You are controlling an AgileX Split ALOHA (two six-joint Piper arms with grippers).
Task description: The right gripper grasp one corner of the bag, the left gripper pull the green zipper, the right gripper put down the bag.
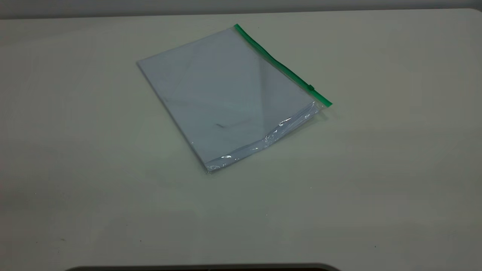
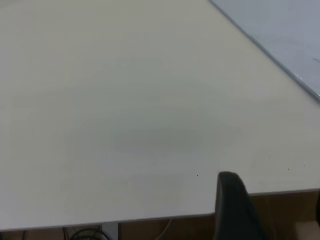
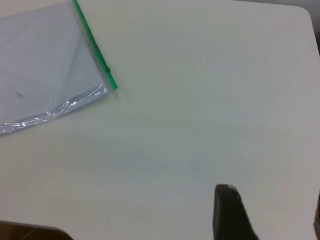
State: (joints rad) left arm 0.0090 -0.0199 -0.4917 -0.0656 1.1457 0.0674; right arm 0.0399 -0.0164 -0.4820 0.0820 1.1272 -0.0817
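The bag [image 1: 226,98], a clear pouch with white paper inside, lies flat on the table, turned at an angle. The green zipper [image 1: 280,64] runs along its right long edge, and the slider tab [image 1: 311,87] sits close to the near end. Neither arm shows in the exterior view. In the right wrist view the right gripper [image 3: 270,202] is open and empty above bare table, well away from the bag [image 3: 45,60] and the zipper [image 3: 92,42]. In the left wrist view the left gripper [image 2: 272,192] is open and empty by the table edge, with one edge of the bag [image 2: 285,30] far off.
The pale table [image 1: 376,169] carries nothing but the bag. A dark cut-out [image 1: 203,268] marks its front edge. In the left wrist view, cables and a brown floor [image 2: 150,231] show below the table edge.
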